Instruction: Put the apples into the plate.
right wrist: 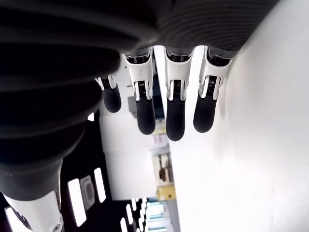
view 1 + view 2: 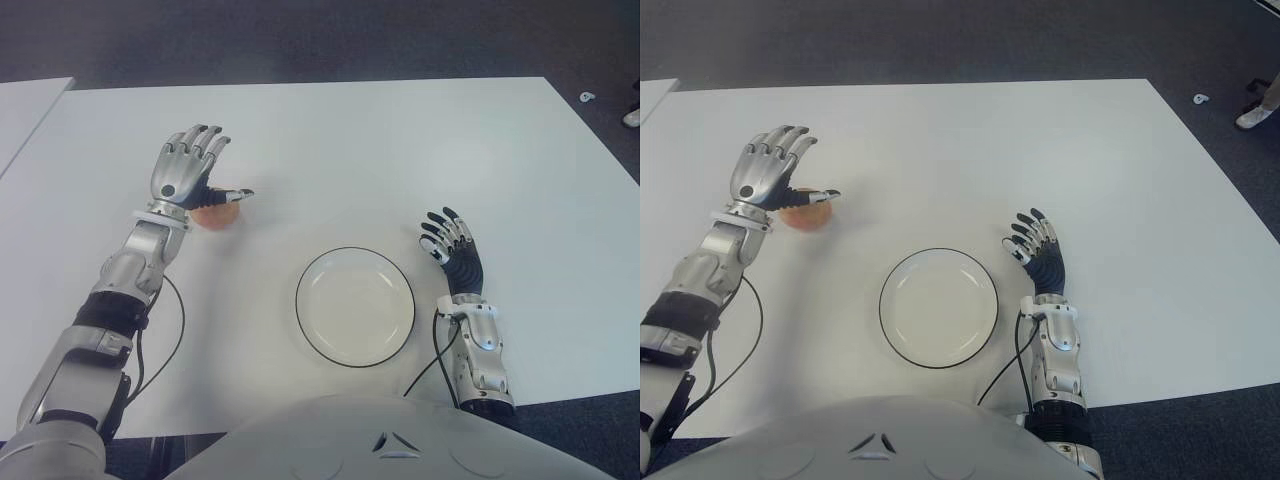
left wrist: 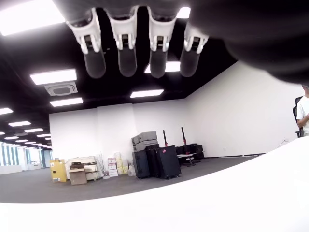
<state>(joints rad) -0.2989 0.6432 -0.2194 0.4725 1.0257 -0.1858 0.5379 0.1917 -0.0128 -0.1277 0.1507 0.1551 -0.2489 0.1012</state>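
Currently, in the left eye view I see the left hand above the white table, fingers extended and spread, thumb pointing toward the centre; it grips nothing. One apple sits on the table directly under the palm and thumb, partly hidden by them; I cannot tell whether the hand touches it. The white plate with a thin dark rim lies empty near the front edge, well apart from the apple. The right hand shows just beside the plate, on its right, fingers straight and holding nothing. In the right eye view the layout is the same; a black cable runs from the right forearm toward the torso. In the left wrist view I see four straight fingers against a room with ceiling lights and stacked boxes; no writing is legible. In the right wrist view the fingers extend beside the table surface, unclenched.
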